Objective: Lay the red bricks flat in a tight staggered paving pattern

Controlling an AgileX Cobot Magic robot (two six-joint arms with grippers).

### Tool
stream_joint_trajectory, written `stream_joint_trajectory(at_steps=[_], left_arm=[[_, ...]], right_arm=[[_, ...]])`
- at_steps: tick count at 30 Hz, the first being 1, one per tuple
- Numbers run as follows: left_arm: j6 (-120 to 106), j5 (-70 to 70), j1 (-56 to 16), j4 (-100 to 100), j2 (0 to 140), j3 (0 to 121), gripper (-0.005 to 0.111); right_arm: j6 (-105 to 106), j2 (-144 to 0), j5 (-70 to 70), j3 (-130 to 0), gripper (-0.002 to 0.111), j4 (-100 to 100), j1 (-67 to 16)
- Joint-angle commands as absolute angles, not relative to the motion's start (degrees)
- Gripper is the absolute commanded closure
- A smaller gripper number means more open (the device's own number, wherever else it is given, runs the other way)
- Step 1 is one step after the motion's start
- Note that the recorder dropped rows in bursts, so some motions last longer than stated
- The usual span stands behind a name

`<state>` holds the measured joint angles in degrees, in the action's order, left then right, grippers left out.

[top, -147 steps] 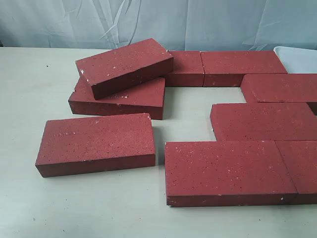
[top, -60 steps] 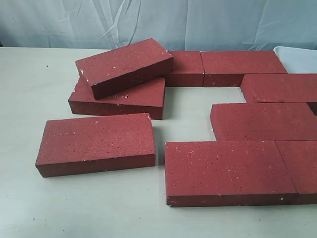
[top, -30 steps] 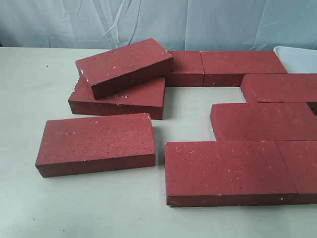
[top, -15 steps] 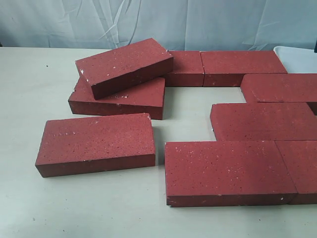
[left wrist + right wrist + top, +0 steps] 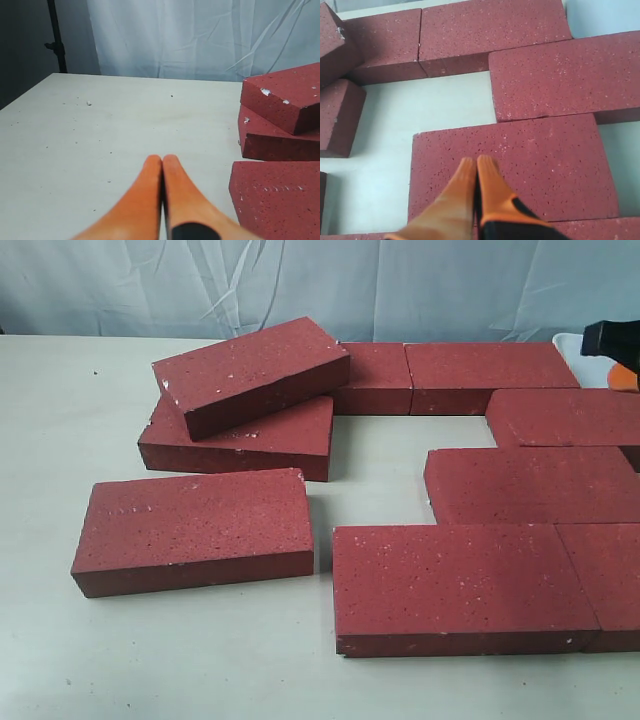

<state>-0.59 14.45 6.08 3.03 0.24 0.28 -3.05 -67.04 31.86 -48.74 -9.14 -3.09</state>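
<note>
The right pincer, clenched on nothing, hovers over a laid brick, with the pattern's open gap just ahead of its tips. The left pincer, also clenched and empty, is well above the table. A loose brick lies just beside it, and a tilted brick leans on another beyond. A nudge could slide the tilted brick into the laid rows. An off-centre push would likely twist a brick and open the joints.

No legible text, labels, brands, numbers or signs observed on any surface; the red bricks carry only white specks.
</note>
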Motion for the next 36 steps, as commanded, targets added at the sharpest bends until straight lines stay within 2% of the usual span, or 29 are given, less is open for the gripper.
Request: stream_joint_trajectory(at_steps=[1,20,36], left_arm=[[-0.6,13.7,7.4,2.7,0.0,0.0,0.107],[-0.6,13.7,7.1,2.2,0.0,0.0,0.107],[-0.6,13.7,4.4,1.6,0.0,0.0,0.107]], right_arm=[[0.0,-70.7,32.9,-51.9,0.109,-12.0,-4.7],[1.9,-85.3,32.5,-64.4,0.109,-14.6,-18.0],[1.9,-92.9,30.7,-65.3,0.109,-14.0,-19.4]])
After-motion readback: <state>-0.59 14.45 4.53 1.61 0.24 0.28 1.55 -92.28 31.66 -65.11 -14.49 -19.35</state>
